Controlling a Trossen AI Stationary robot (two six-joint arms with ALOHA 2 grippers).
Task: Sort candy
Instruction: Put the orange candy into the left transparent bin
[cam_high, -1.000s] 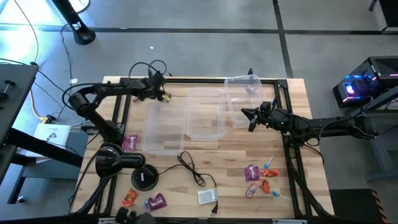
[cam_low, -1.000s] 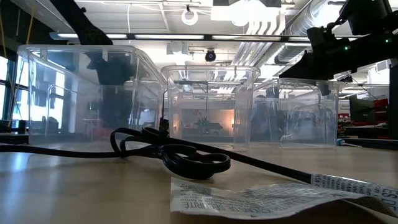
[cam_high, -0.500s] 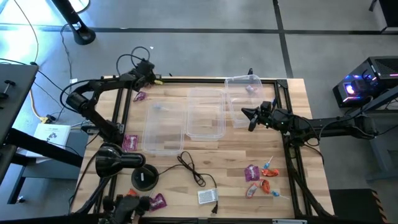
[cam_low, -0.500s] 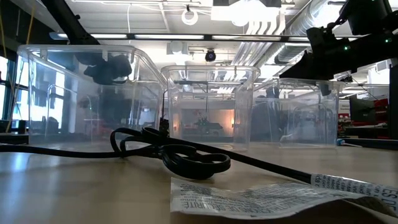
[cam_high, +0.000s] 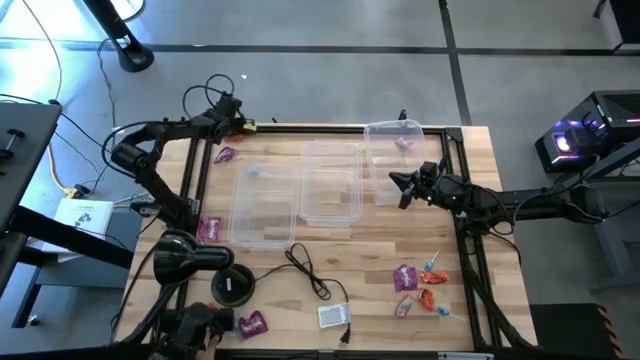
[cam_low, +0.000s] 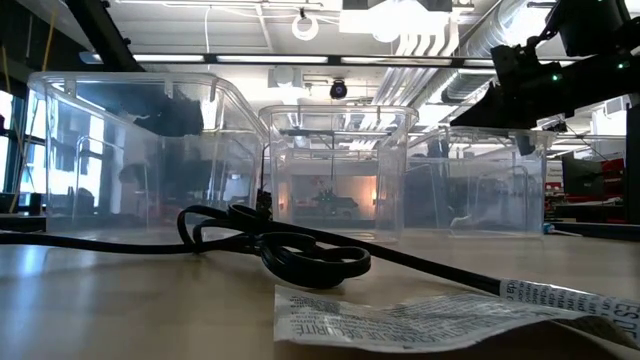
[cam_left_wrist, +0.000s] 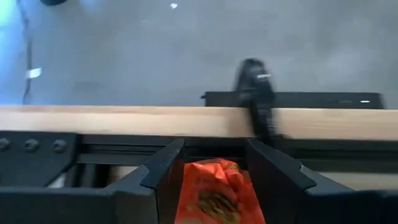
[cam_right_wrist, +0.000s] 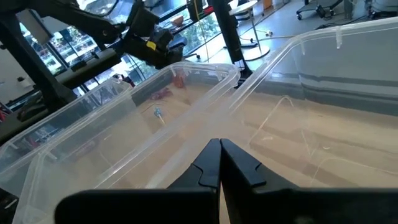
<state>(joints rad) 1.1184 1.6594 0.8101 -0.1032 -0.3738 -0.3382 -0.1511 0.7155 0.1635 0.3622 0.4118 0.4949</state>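
- An orange-red candy (cam_left_wrist: 214, 193) is pinched between the fingers of the left gripper (cam_high: 236, 127), which is held over the table's far left corner, beyond the three clear bins (cam_high: 330, 180).
- A purple candy (cam_high: 224, 155) is seen on the wooden table (cam_high: 380, 255) just beside that gripper, outside the left bin.
- The right gripper (cam_high: 394, 183) is held with its fingers pressed together, nothing between them, at the right-hand bin.
- A cluster of candies (cam_high: 418, 284) is scattered on the near right of the table, well apart from both grippers.
- More purple candies (cam_high: 252, 323) are found along the left side and near left edge.
- A black cable (cam_low: 280, 245) is coiled before the bins.
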